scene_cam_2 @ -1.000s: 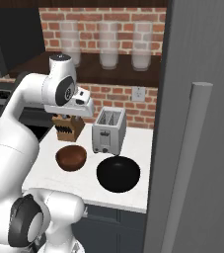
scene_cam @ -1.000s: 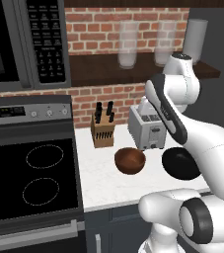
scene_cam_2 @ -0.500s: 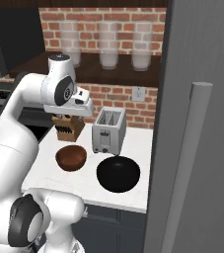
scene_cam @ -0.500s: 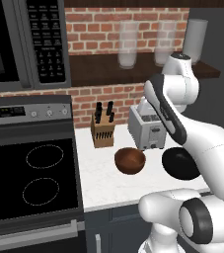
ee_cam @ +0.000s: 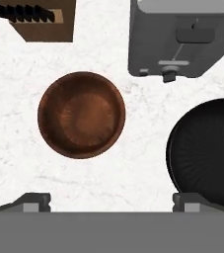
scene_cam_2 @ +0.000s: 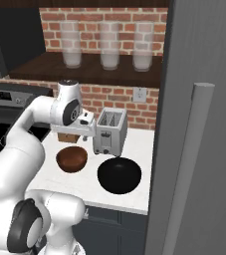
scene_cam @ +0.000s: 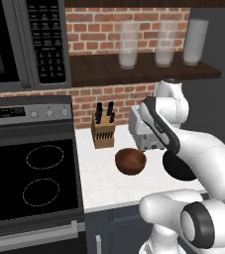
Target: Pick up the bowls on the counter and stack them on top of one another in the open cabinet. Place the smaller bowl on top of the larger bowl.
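Observation:
The smaller bowl (scene_cam: 130, 161) (scene_cam_2: 71, 159), glossy reddish-brown, sits upright on the white counter (scene_cam: 101, 183). Just to its right lies the larger bowl (scene_cam_2: 119, 175) (scene_cam: 175, 167), wide and black, partly behind my arm in the left base view. My gripper (scene_cam_2: 86, 135) hangs above the counter and points down, open. In the hand view its fingertips (ee_cam: 32, 201) stand wide apart with nothing between them. There the brown bowl (ee_cam: 81, 114) lies ahead to the left and the black bowl (ee_cam: 207, 148) at the right. The open cabinet (scene_cam: 99, 69) (scene_cam_2: 40, 67) runs above.
A grey toaster (scene_cam: 142, 133) (scene_cam_2: 109, 132) (ee_cam: 182, 39) and a knife block (scene_cam: 103, 130) (ee_cam: 39, 20) stand behind the bowls. Three glass jars (scene_cam: 129, 44) occupy the shelf's right part. The black stovetop (scene_cam: 29, 183) and microwave (scene_cam: 25, 44) are left; a tall grey panel (scene_cam_2: 199, 149) borders the right.

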### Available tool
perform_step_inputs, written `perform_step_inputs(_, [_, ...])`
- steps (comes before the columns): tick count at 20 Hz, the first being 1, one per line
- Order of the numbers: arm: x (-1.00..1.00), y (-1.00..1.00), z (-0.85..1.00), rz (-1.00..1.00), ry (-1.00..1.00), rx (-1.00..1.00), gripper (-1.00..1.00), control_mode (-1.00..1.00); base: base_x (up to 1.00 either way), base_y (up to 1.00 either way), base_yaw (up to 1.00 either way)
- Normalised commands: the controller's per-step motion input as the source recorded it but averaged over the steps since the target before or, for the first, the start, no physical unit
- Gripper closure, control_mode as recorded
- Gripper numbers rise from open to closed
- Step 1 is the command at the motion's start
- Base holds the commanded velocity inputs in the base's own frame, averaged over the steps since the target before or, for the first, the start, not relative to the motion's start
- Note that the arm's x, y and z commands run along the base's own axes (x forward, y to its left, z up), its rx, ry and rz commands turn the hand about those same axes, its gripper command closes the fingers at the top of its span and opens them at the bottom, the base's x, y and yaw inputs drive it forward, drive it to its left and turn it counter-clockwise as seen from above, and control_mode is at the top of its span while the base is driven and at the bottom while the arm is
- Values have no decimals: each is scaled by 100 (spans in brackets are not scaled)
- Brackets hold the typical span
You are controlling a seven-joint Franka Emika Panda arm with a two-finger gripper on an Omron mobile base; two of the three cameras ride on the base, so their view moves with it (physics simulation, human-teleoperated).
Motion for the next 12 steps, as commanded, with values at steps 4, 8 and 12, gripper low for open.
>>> perform_step_inputs(4, [40,0,-90,0,2,0,-100,-100,0,0,0])
perform_step_inputs(8, [36,0,-62,0,0,-1,-100,-100,0,0,0])
perform_step_inputs(12, [35,0,-47,0,1,-1,-100,-100,0,0,0])
